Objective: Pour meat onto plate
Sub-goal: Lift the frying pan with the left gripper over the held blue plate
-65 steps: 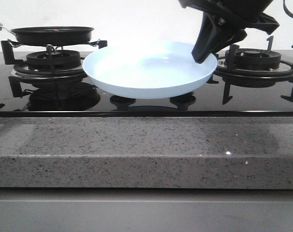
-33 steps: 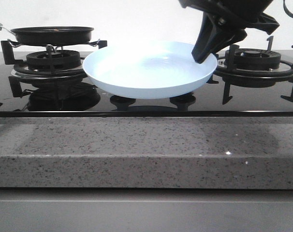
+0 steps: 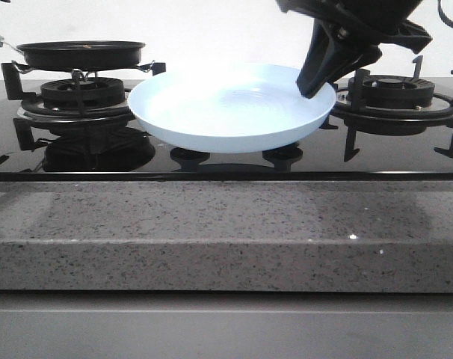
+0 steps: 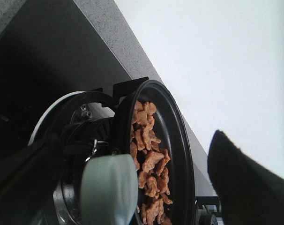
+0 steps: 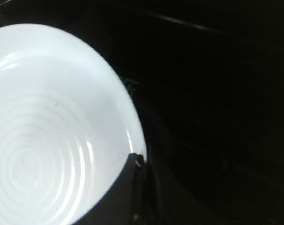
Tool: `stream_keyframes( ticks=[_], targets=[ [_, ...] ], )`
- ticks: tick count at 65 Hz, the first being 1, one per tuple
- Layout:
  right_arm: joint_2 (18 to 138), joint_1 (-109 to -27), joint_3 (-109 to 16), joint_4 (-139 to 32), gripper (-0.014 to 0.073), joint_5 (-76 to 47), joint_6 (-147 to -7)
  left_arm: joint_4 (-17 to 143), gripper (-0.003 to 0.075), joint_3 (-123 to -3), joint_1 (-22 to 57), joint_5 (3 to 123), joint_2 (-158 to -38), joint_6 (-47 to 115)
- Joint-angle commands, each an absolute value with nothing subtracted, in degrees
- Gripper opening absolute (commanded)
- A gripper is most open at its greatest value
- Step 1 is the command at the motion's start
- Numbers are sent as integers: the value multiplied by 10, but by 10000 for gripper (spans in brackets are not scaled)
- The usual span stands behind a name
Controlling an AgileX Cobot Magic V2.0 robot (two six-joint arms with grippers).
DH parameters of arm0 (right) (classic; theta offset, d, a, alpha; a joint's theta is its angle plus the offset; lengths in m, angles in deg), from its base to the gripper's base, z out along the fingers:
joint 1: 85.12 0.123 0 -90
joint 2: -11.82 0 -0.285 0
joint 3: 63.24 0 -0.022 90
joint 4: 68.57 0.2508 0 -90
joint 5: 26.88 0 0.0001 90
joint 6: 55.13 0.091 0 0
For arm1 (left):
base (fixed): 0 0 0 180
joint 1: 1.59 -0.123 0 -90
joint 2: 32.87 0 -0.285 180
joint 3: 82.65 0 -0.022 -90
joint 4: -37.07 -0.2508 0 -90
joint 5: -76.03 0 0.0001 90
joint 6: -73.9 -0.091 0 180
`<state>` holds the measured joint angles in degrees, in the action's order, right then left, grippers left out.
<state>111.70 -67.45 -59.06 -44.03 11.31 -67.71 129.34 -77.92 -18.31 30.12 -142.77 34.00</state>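
Note:
The pale-blue plate [image 3: 226,112] is at the middle of the hob, between the two burners. My right gripper [image 3: 310,88] is shut on its right rim; the right wrist view shows a dark finger over the rim [image 5: 137,161] of the empty plate [image 5: 48,140]. The black frying pan [image 3: 81,52] sits on the left burner. In the left wrist view the meat [image 4: 149,164] lies heaped in the pan [image 4: 182,154]. My left gripper [image 4: 132,154] is open, its fingers on either side of the pan's pale handle [image 4: 109,187].
The left burner grate [image 3: 81,93] carries the pan. The right burner grate [image 3: 395,93] stands just behind my right gripper. Two knobs [image 3: 189,157] sit under the plate on the black glass hob. The grey speckled counter edge [image 3: 226,239] runs along the front.

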Motion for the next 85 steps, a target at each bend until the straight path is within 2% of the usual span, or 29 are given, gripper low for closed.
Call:
stream_keyframes(
  ticks=[1, 9, 15, 21, 27, 48, 66, 85],
  targets=[
    [1094, -673, -604, -428, -118, 88, -684, 1328, 517, -798, -181, 292, -1403, 336],
    [1094, -673, -604, -428, -118, 88, -684, 1328, 338, -798, -181, 293, -1403, 336],
    [1094, -673, -604, -428, -118, 88, -684, 1328, 232, -798, -181, 293, -1403, 336],
    [1094, -673, -604, -428, -118, 88, -684, 1328, 153, -798, -181, 293, -1403, 336],
    [1094, -673, -604, -428, -118, 88, -684, 1328, 106, -798, -181, 293, -1403, 336],
    [1094, -673, -604, -428, -118, 88, -684, 1367, 88, -798, -194, 258, -1399, 336],
    [1094, -673, -604, -428, -118, 88, -684, 1380, -21, -798, -206, 217, -1362, 335],
    [1094, -673, -604, -428, -118, 88, -684, 1370, -20, -781, -199, 219, -1266, 281]
  ],
)
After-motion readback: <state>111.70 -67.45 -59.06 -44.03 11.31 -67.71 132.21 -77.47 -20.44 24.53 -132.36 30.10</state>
